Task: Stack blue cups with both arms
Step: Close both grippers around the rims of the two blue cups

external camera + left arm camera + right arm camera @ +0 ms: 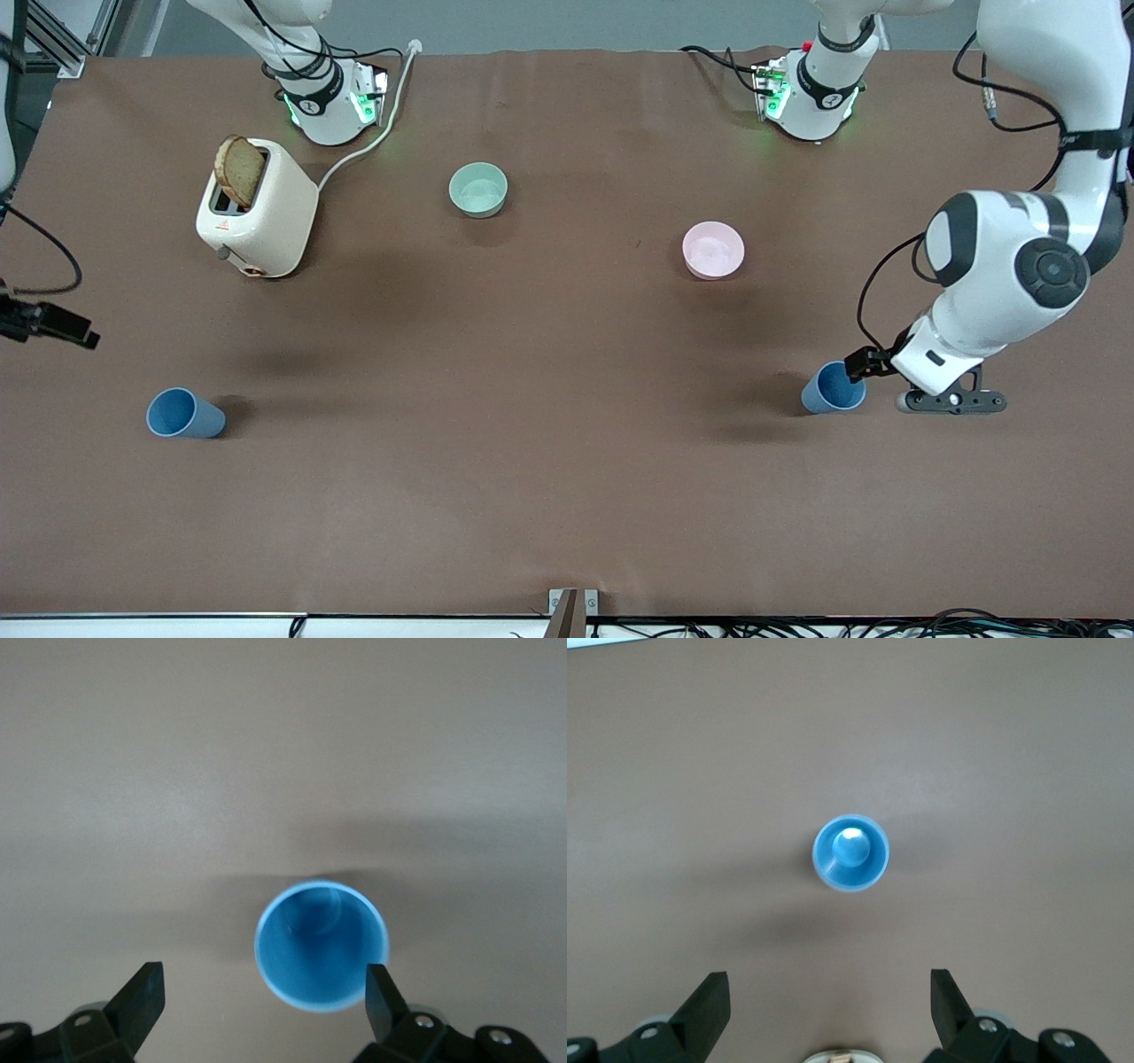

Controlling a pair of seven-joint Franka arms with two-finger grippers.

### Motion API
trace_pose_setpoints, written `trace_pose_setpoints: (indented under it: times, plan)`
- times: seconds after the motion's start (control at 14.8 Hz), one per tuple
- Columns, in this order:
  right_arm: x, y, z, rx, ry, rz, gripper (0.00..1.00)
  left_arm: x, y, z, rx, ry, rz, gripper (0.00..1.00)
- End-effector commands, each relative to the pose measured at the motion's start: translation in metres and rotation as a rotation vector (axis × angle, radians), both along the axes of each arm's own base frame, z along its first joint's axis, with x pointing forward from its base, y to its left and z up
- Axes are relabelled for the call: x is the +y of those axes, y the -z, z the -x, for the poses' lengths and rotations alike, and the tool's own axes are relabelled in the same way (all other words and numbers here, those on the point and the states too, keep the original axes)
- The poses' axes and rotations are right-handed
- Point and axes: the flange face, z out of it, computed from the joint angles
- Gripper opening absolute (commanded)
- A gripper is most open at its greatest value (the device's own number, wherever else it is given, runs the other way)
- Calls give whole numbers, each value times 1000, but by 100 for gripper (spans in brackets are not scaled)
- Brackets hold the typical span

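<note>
One blue cup (833, 387) stands upright, mouth up, toward the left arm's end of the table. My left gripper (873, 363) is above it. In the left wrist view the cup (321, 943) sits just ahead of the open left gripper (264, 970), with one fingertip (379, 988) over its rim. The second blue cup (184, 414) stands upright toward the right arm's end. My right gripper (827, 979) is open and empty, high over the table, with that cup (850, 853) far below it. Only a black part of that hand (49, 323) shows in the front view.
A cream toaster (257, 208) with a bread slice (239, 170) stands near the right arm's base; its top shows in the right wrist view (842, 1054). A mint-green bowl (478, 190) and a pink bowl (713, 250) sit farther from the front camera than the cups.
</note>
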Motion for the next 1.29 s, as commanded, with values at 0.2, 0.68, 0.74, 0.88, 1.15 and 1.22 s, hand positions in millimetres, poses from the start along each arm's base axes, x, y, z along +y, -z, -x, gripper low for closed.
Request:
trace_pose_setpoints:
  times: [0.2,0.68,0.74,0.88,1.15,1.22]
  plan:
    - [-28,106,-37,-6,19,-7,100,8,52,1,4,-18,2,59]
    - [-48,199,-39,36,11,-76,99,-3,58,-1,11,-9,11,1]
    - [-53,209,-37,33,11,-104,98,-8,54,0,9,-6,13,0]
    - [-54,214,-37,32,3,-123,94,-36,36,-2,-13,-22,39,0]
    - [-62,231,-34,39,-5,-126,69,-135,5,14,28,-133,111,0]
    - [-62,235,-33,41,-8,-127,57,-169,-3,22,28,-160,131,0]
